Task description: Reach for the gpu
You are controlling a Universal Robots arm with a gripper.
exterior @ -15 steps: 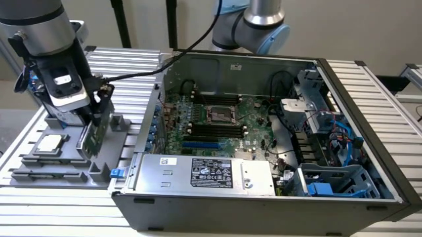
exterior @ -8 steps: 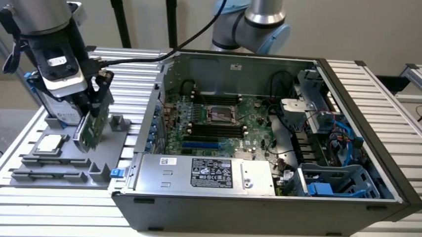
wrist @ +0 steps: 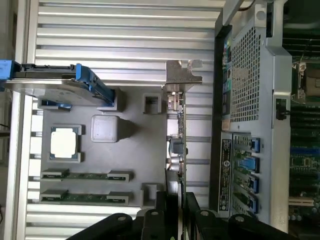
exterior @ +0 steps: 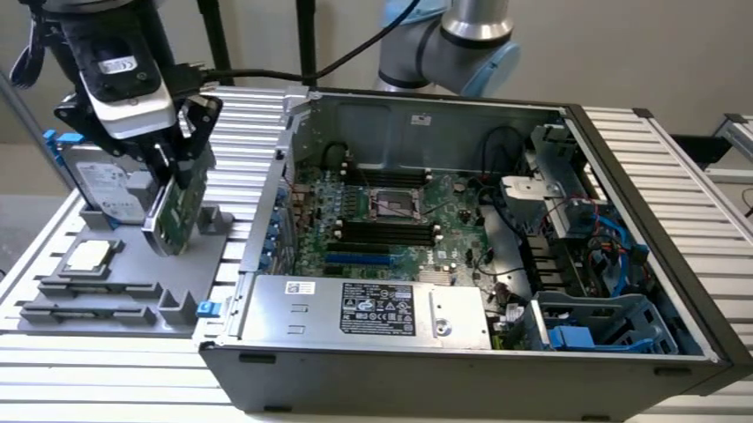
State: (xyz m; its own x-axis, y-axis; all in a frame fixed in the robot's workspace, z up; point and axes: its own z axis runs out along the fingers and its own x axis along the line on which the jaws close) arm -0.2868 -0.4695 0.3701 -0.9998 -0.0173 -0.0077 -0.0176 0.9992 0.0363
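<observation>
Surface: ribbed, matt aluminium. Holder tray: matt grey plastic. Gpu: green circuit board, bare metal bracket. Computer case: dark matt metal.

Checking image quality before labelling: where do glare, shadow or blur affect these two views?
Exterior view: even light, some shadow inside the computer case, the gripper slightly soft above the gpu. Wrist view: bright glare on the ribbed table, and the gpu seen edge-on, its near end dark and blurred.
</observation>
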